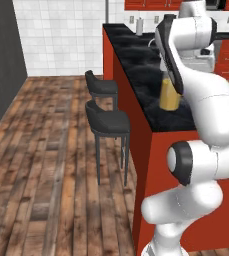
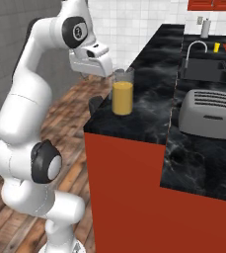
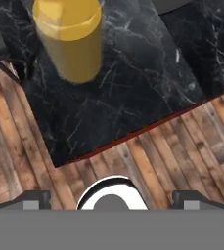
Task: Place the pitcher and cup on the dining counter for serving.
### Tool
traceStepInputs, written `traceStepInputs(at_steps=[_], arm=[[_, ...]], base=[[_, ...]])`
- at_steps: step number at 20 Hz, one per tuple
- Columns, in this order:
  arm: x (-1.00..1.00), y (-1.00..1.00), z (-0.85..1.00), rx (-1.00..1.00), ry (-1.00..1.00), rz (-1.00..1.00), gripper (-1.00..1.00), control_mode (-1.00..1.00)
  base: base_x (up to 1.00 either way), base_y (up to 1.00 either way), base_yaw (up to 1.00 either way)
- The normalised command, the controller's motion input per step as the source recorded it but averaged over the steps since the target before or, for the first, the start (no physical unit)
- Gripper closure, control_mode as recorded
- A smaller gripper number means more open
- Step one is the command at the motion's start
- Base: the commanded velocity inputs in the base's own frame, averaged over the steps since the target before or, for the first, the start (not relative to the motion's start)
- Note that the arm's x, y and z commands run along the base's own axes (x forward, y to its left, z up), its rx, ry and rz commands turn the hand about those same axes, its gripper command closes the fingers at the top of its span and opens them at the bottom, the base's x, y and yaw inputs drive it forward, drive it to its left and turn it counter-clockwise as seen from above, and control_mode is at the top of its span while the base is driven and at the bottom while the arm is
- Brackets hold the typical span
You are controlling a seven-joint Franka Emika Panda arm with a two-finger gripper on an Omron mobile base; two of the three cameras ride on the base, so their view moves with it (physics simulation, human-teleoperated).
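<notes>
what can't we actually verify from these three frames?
- Pitcher, left base view: the arm covers its upper part and right side.
- Pitcher, hand view: top cut off by the frame edge, so the rim can't be checked.
- Cup, right base view: a tiny yellow speck near the sink; upright or tipped is unreadable.
- Dining counter, right base view: its base runs out of frame.

No readable text, labels or numbers anywhere.

floor: wood planks [image 1: 46, 165] | wall: white tile [image 1: 61, 35] | 2 blk stools [image 1: 108, 122] | toaster [image 2: 208, 114], sink [image 2: 203, 66]
</notes>
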Motion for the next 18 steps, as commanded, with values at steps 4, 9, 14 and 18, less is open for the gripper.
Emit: traceStepInputs(at_steps=[4,9,14,18], arm=[[-1.00,0.54,0.00,0.00,0.00,0.00,-1.00,-1.00],[-1.00,0.25,-0.02,0.06,-0.07,0.00,-1.00,-1.00],[-0.88,0.31,-0.19,0.02,-0.16,0.05,-1.00,-1.00],[-0.17,-0.02,-0.15,-0.01,-0.06,0.03,-1.00,-1.00]], base=[[0.00,0.00,0.00],[0.00,0.00,0.00],[0.00,0.00,0.00],[0.00,0.00,0.00]])
